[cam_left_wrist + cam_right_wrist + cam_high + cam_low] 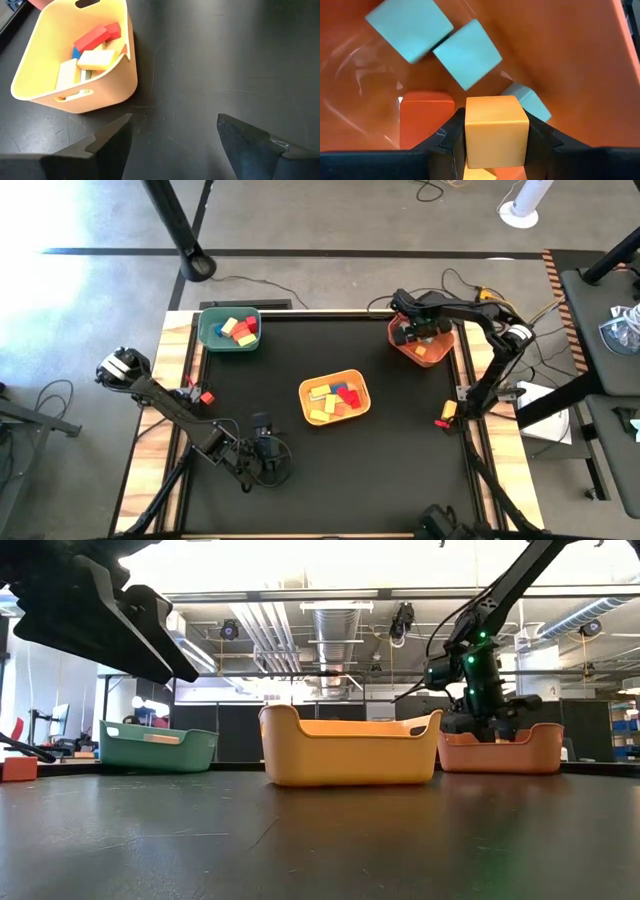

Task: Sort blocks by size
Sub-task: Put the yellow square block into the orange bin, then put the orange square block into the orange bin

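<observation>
While the left claw (268, 452) hovers wide open and empty over bare table (400, 440) near the front edge, the right claw (496, 145) sits inside the orange bin (400, 350) at the far right corner, clamped on a yellow-orange cube (496, 131). Beside that cube lie an orange block (426, 120) and three pale blue blocks (467, 54). The yellow bin (334, 397) at table centre holds red, yellow and blue blocks (97, 37). The green bin (210, 340) at far left holds several more.
</observation>
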`<state>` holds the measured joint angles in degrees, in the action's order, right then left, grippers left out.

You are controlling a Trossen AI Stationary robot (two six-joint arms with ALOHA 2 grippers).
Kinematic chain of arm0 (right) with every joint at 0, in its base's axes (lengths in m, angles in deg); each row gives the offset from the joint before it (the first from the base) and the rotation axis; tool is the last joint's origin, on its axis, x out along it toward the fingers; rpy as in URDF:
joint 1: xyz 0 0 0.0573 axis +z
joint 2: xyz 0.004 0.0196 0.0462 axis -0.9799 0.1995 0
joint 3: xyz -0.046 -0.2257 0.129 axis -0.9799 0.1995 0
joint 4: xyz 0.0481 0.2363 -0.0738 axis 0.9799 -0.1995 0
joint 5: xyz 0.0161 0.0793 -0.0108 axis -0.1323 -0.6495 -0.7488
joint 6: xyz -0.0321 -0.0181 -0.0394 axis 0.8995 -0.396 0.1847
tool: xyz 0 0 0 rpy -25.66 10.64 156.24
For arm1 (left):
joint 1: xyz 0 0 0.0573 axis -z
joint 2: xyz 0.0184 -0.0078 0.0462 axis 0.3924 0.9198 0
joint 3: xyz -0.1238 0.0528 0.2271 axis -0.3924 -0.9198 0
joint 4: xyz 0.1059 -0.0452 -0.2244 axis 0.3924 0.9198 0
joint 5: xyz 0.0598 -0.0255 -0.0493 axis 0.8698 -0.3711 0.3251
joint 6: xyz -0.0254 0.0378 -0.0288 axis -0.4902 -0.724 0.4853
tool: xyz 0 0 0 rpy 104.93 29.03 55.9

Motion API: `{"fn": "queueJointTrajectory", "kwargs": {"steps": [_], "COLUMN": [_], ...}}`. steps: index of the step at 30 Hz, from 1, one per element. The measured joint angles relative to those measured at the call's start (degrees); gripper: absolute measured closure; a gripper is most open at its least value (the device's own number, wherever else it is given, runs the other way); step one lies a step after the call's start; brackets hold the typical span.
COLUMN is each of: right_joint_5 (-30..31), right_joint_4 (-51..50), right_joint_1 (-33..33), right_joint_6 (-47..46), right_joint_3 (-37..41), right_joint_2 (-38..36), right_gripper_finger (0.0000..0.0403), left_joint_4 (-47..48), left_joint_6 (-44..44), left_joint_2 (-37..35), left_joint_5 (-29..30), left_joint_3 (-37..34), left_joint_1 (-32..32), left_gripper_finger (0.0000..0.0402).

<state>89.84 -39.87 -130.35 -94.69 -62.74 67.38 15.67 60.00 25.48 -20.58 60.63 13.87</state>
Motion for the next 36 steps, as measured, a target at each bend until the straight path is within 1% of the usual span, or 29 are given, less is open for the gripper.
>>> {"fn": "queueJointTrajectory", "kwargs": {"steps": [3,4,10,12,14,15,17,19,21,22,24,26,27,29,33,36], "right_joint_5": [-0.2,-0.3,0.5,1.3,1.6,1.6,1.8,2.3,3.5,4.0,5.6,7.5,8.9,11.6,15.4,18.0], "right_joint_4": [0.0,0.1,-0.3,-0.7,-1.5,-1.8,-2.1,-1.6,-0.7,0.0,2.5,5.5,7.5,11.3,17.0,18.7], "right_joint_1": [0.1,0.1,1.0,2.0,3.4,4.3,7.0,10.8,16.1,19.1,25.9,33.1,36.8,43.7,54.9,61.4], "right_joint_6": [0.3,0.4,1.7,2.5,2.8,3.0,3.0,3.0,2.4,2.0,0.6,-0.9,-1.6,-2.4,-2.8,-2.8], "right_joint_3": [0.1,0.1,0.1,0.0,0.0,0.0,0.0,0.4,1.4,2.1,3.9,5.9,7.0,8.8,10.6,10.8], "right_joint_2": [-0.5,-0.8,-4.6,-7.2,-9.9,-11.5,-15.5,-19.4,-23.1,-24.8,-28.2,-30.7,-31.5,-32.5,-31.8,-30.0], "right_gripper_finger": [0.0274,0.0262,0.0116,0.0084,0.0066,0.0062,0.006,0.0064,0.0072,0.0076,0.0086,0.0095,0.0099,0.0106,0.0114,0.0114], "left_joint_4": [0.0,0.0,0.2,1.1,5.0,8.4,18.2,29.5,39.6,44.1,51.8,56.2,57.4,57.2,57.2,60.2], "left_joint_6": [0.4,0.4,0.4,0.9,2.6,4.2,8.9,15.8,23.7,27.6,33.9,35.9,35.6,31.5,18.6,8.9], "left_joint_2": [0.0,0.0,-0.1,-0.6,-1.7,-2.3,-3.4,-4.3,-4.8,-5.0,-5.0,-5.0,-5.0,-4.9,-2.6,1.0], "left_joint_5": [0.0,0.0,0.0,-0.1,-0.4,-0.5,-0.6,-0.3,-1.0,-2.8,-8.8,-14.6,-16.8,-20.0,-25.4,-29.0], "left_joint_3": [0.0,0.0,0.0,0.0,0.5,1.2,3.4,5.7,7.1,7.3,6.9,5.4,4.5,3.2,2.6,4.0], "left_joint_1": [0.0,0.0,0.0,0.0,0.0,0.0,0.0,-0.3,-1.5,-2.4,-5.2,-9.0,-11.3,-16.6,-27.9,-34.6], "left_gripper_finger": [0.0129,0.0129,0.0129,0.0129,0.0129,0.0129,0.0129,0.0129,0.0129,0.0129,0.0129,0.0129,0.0129,0.0129,0.0129,0.0129]}}
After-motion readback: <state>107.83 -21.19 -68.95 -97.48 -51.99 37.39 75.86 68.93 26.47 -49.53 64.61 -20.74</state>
